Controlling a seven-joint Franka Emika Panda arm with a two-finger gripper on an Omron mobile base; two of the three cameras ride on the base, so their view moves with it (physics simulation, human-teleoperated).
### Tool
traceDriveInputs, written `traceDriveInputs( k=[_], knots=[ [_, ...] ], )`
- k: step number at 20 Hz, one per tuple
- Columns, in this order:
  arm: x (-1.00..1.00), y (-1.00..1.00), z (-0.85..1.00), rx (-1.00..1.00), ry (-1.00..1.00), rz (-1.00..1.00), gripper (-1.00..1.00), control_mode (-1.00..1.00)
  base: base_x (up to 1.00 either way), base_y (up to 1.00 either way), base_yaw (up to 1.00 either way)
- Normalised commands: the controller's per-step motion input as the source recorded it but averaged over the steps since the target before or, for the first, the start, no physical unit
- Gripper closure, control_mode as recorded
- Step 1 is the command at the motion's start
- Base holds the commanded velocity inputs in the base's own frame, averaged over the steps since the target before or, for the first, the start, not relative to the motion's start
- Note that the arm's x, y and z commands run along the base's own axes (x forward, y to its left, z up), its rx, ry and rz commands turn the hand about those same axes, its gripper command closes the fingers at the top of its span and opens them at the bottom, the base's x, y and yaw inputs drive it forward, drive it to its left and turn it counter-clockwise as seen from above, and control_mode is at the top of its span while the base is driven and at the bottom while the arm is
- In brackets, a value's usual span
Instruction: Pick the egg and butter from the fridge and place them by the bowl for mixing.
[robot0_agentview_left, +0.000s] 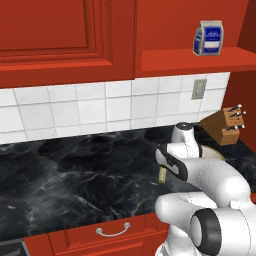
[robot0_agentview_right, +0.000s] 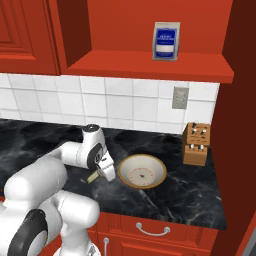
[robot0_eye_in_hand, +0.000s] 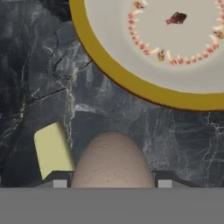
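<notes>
The brownish-pink egg (robot0_eye_in_hand: 113, 159) sits between my gripper's (robot0_eye_in_hand: 112, 180) two dark fingertips, which press on its sides. Just left of it the pale-yellow butter (robot0_eye_in_hand: 52, 149) lies on the black marble counter. The tan bowl (robot0_eye_in_hand: 131, 83) with its cream inside is right ahead of the egg. From the right base view, my gripper (robot0_agentview_right: 106, 174) hangs low over the counter, left of the bowl (robot0_agentview_right: 161, 176), with the butter (robot0_agentview_right: 93, 176) beside it. The arm hides most of the bowl (robot0_agentview_left: 216, 150) in the left base view; the butter (robot0_agentview_left: 162, 175) shows under the hand. The fridge is out of view.
A wooden knife block (robot0_agentview_right: 196, 144) stands behind the bowl to the right, near the red side wall. A blue-and-white carton (robot0_agentview_right: 166, 41) sits on the shelf above. Open dark counter (robot0_agentview_left: 75, 175) stretches to the left. Red drawers run below the counter edge.
</notes>
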Motion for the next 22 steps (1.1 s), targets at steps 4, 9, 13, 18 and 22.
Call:
traceDriveInputs(
  k=[4,9,13,18,22],
  knots=[
    [0.26,0.00,-0.17,0.00,0.04,-0.04,1.00,-1.00,0.00,0.00,0.00],
    [0.08,0.00,-0.03,0.00,0.03,-0.01,-1.00,-1.00,0.00,0.00,0.00],
    [0.00,0.00,0.00,0.00,0.00,0.00,-1.00,-1.00,0.00,0.00,0.00],
    [0.00,0.00,0.00,0.00,0.00,0.00,-1.00,-1.00,0.00,0.00,0.00],
    [0.00,0.00,0.10,0.00,0.00,0.02,-1.00,-1.00,0.00,0.00,0.00]
  ],
)
